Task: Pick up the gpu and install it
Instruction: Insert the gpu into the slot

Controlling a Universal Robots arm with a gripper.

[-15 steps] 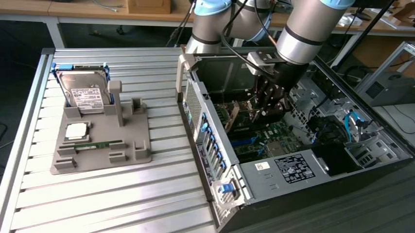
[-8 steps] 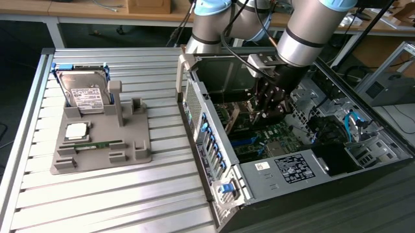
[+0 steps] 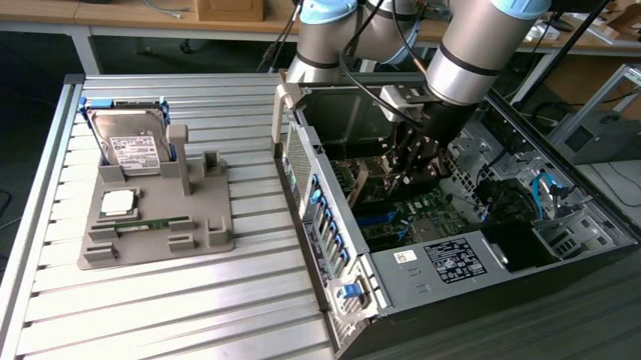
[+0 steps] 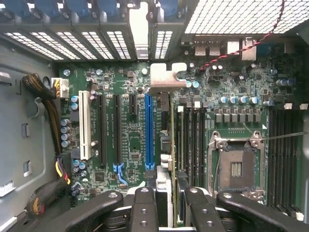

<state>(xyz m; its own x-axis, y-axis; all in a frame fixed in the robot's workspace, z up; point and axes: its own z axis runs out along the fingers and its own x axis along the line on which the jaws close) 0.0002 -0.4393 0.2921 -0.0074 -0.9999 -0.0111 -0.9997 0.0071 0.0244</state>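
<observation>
The arm is reaching down into the open case (image 3: 470,225), which is standing at the table's (image 3: 150,300) edge on the exterior view's right. The gripper (image 4: 166,203) is clenching the gpu (image 4: 166,140) between its fingers (image 4: 145,208); in the wrist view the card is showing edge-on, its bracket (image 4: 168,77) pointing toward the rear slot openings. It is hanging over the motherboard (image 4: 130,145), just beside the blue slot (image 4: 149,128) and apparently not yet seated in it, though how high it is hanging I cannot tell. So the pickup is looking done, and the seating is what is left. On the grey holder (image 3: 150,225) at the table's other side, the hard drive (image 3: 130,142) and memory stick (image 3: 150,223) are sitting untouched.
</observation>
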